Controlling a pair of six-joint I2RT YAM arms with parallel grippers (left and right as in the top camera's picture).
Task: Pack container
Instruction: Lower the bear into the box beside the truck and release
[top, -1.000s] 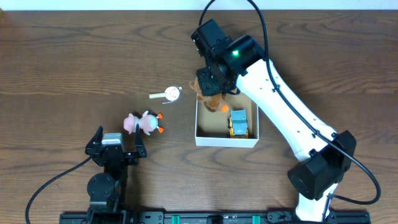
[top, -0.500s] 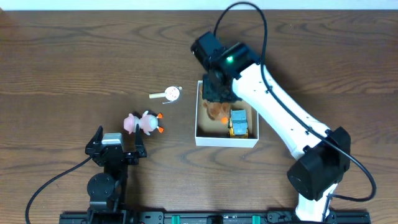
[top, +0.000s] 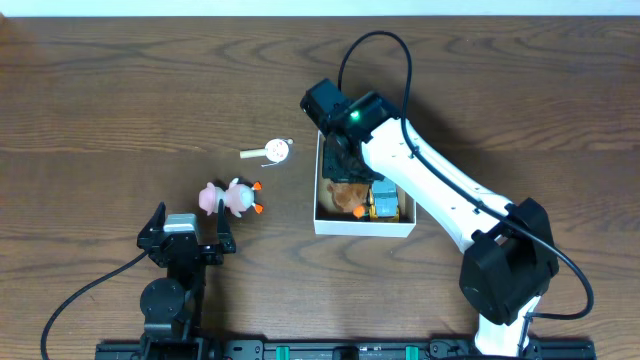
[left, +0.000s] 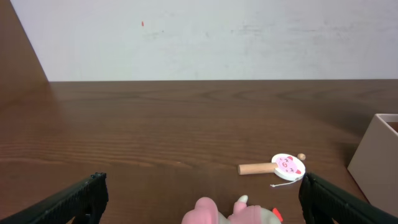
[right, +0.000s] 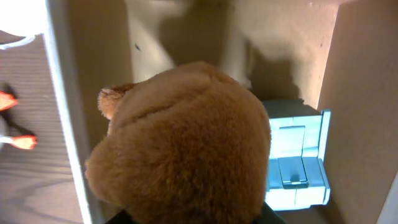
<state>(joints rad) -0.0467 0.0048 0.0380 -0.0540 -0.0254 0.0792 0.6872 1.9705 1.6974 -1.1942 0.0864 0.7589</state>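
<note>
The container (top: 364, 226) is a shallow white box with a brown inside, right of the table's middle. My right gripper (top: 345, 178) reaches down into its left half, shut on a brown plush toy (top: 346, 194). That plush toy (right: 186, 143) fills the right wrist view and hides the fingers. A blue and yellow toy truck (top: 384, 200) lies in the box beside it, also in the right wrist view (right: 295, 165). My left gripper (top: 190, 222) stands open near the front edge, with a pink and white toy (top: 228, 197) just beyond its fingertips.
A small wooden toy with a round pink face and a short handle (top: 270, 151) lies on the table left of the container. In the left wrist view that wooden toy (left: 283, 166) is ahead, with the container's wall (left: 376, 162) at the right edge.
My right gripper has carried the brown plush toy from above the container's far left corner down into the box. The left arm has not moved.
</note>
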